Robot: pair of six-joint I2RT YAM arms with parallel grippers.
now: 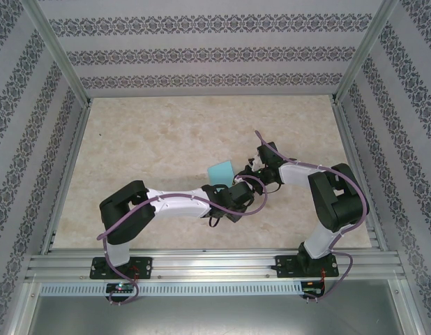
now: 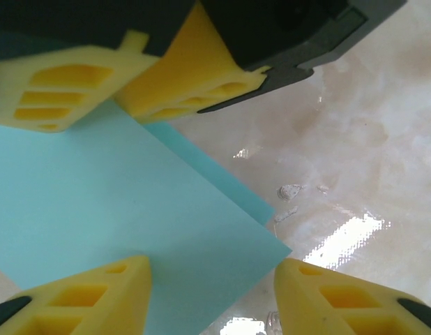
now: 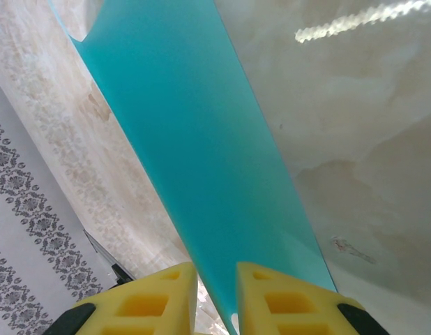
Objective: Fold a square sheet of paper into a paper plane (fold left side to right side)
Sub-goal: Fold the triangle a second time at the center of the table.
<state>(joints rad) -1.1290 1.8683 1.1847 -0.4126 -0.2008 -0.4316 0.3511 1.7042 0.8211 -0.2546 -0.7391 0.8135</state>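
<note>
item inspected: the square sheet of paper (image 1: 221, 170), turquoise, found near the middle of the table (image 1: 146, 132), between the two wrists. in the left wrist view two layers are seen, the upper edge set back slightly from the lower. a fold is therefore judged to be laid over but not yet pressed flat.

right gripper (image 3: 215, 279): part open around the edge of the sheet, which is not yet gripped between the yellow pads (image 3: 271, 296) and curves away from them, raised off the table at that end.

left gripper (image 2: 212, 279): fingers stand apart over a corner of the sheet, and nothing is pinched.

handling, as judged: very light, thin and limp. the sheet is expected to sag or bow wherever it is unsupported, and a crease will be left wherever it is pressed. the face looks smooth, so it may slide on the glossy table or slip out of a loose pinch. tearing is possible if it is pulled between both arms.

hold is best taken at an edge or corner, seated well into the pads, with the layers aligned before any pressing is done.
</note>
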